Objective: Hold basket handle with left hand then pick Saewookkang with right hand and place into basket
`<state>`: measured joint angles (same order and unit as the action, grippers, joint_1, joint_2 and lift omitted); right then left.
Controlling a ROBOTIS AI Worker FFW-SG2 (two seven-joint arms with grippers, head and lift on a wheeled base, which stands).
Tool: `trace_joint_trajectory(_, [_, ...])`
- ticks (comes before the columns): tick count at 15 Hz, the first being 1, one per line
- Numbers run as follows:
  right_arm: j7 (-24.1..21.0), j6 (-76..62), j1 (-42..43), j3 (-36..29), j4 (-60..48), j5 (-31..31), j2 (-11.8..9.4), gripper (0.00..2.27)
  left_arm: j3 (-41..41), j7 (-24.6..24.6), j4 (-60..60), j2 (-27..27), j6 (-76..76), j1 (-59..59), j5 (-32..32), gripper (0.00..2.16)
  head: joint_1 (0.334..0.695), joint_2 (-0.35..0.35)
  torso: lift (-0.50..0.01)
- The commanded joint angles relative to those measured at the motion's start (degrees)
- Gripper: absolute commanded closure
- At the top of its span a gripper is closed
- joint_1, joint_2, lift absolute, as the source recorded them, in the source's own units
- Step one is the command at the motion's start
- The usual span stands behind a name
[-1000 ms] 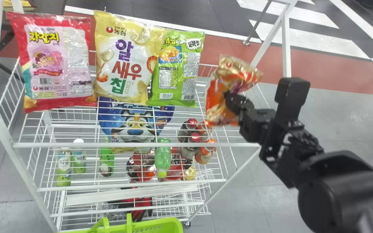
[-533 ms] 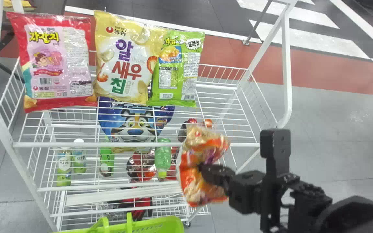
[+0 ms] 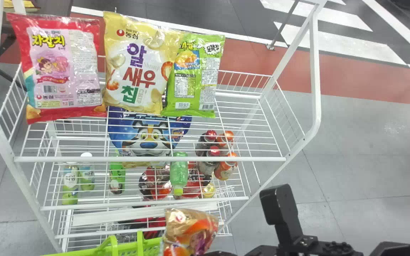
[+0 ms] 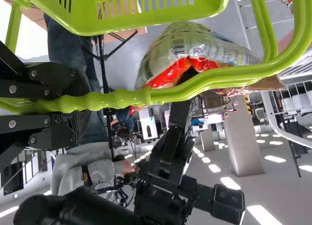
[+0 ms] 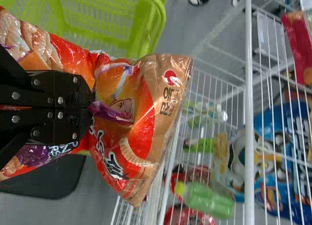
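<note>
Saewookkang [image 3: 190, 227] against rack [image 3: 84, 159]: bag held at the near side of the white wire rack, about at the scene's middle at the near edge; rack spans from left to right of centre, wire levels one below another.
Basket [image 3: 150, 245]: lime green, at the near edge, in front of the rack; the Saewookkang overlaps its right part in the head view; cannot tell whether the bag is over the opening or just beside it.
Top-level bags: red-and-pink bag [image 3: 53, 67] at left; yellow bag [image 3: 137, 67] in the middle; green bag [image 3: 194, 76] at right, touching the yellow one.
Blue bag [image 3: 148, 133]: tiger face on the front; lower level, seen through the wires.
Right gripper [image 3: 222, 253]: jaws narrow, pinched on the middle of the Saewookkang; wrapper creased at the grip.
Left gripper [image 4: 80, 104]: jaws closed round the basket handle [image 4: 195, 87].
Bottles, lower level: two white-capped bottles [image 3: 70, 181] at left; green bottle [image 3: 179, 174] near the middle; red-capped dark bottles [image 3: 208, 165] and orange bottles [image 3: 225, 169] grouped at right.
</note>
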<state>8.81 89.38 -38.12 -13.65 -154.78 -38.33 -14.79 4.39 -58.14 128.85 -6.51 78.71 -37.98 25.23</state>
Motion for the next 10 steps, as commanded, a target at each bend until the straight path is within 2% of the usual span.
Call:
trace_joint_trajectory(1, [-0.63, 0.7, -0.02, 1.78, -1.05, -1.04, 0.02, 2.07, 0.18, 0.04, 0.0, 0.01, 0.0, 0.01, 0.0, 1.76, 0.695, -0.35, -0.019])
trace_joint_trajectory(5, [-3.97, 0.7, 0.24, 8.81, -1.14, -2.45, -0.59, 2.07, 0.27, 0.04, 0.18, 0.01, 0.18, 0.01, 0.0, 1.76, 0.695, -0.35, -0.019])
trace_joint_trajectory(10, [-6.79, 0.7, -1.95, 16.9, 2.99, 1.86, -2.44, 2.07, 0.54, 0.04, 0.26, 0.01, 0.0, -0.08, 0.0, 1.77, 0.695, -0.35, -0.019])
